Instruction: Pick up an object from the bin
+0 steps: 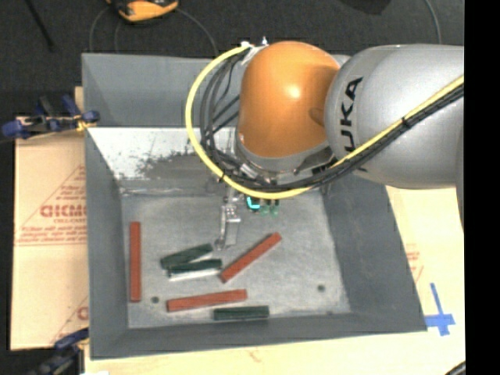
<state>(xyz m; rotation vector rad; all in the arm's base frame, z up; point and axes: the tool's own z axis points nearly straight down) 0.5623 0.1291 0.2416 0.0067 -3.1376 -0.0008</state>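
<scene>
**A:** Where do we find the gripper (224,242)?

**B:** We see it hanging below the orange domed cover (283,100) of the silver arm (398,116). It is low over the floor of the grey metal bin (101,241), near the middle.

**A:** Can we call it released or clenched?

**B:** We cannot tell; its tip is too slim for us to judge.

**A:** What lies nearest to it?

**B:** A dark green flat stick (186,256). One end sits just beside the gripper's tip, and the rest runs off toward the view's left. We cannot tell whether the two touch. A whitish-edged dark stick (194,269) lies alongside it, on the side away from the gripper.

**A:** And on the gripper's other side?

**B:** We see a red-brown slanting stick (250,257) just beside the gripper, toward the view's right and a little lower.

**A:** The others?

**B:** They lie well apart from the gripper. A red-brown upright stick (135,261) is far to the view's left. A red-brown level stick (206,300) lies below the gripper, and a second dark green stick (241,313) lies just beyond that one.
</scene>
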